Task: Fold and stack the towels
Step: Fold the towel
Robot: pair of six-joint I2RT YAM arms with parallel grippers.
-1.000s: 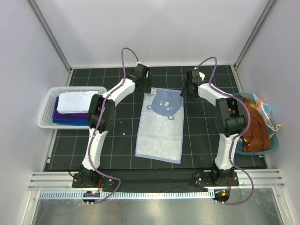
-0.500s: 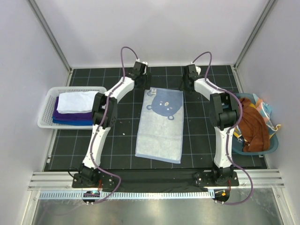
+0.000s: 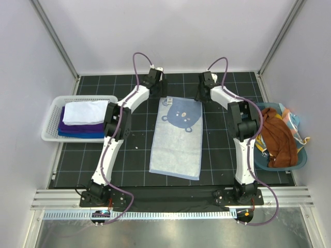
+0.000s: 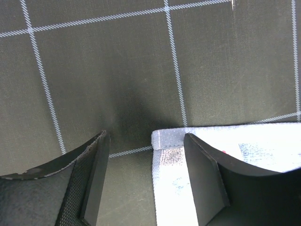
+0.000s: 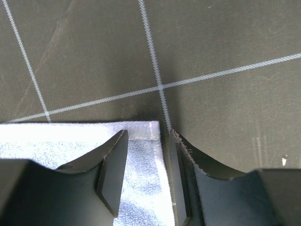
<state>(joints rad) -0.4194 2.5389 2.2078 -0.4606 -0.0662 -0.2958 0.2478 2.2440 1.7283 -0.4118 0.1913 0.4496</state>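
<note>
The light blue bear-face towel lies flat in the middle of the black gridded mat, long side running near to far, bear at the far end. At its far-left corner the left gripper stands released, jaws apart: one finger over the cloth, the other over bare mat, the hemmed corner between them. At the far-right corner the right gripper is likewise unclenched and grasping nothing, its narrower gap straddling the right hem. The risk, as I judge it, is a poor pinch. If the fingers close too high they will take no cloth, and if they press down they may drag or bunch the corner. A catch on one side only would lift the towel askew and spoil the fold. The right jaws sit very near the edge, so the hem could slip out. The wrist views do not show whether either fingertip touches the mat or the cloth. In the top view the arms cover both corners. To the left, folded towels sit stacked in the white basket, their count unclear. To the right, a rust-brown towel heaps over others in the teal tub, mostly hiding them.
</note>
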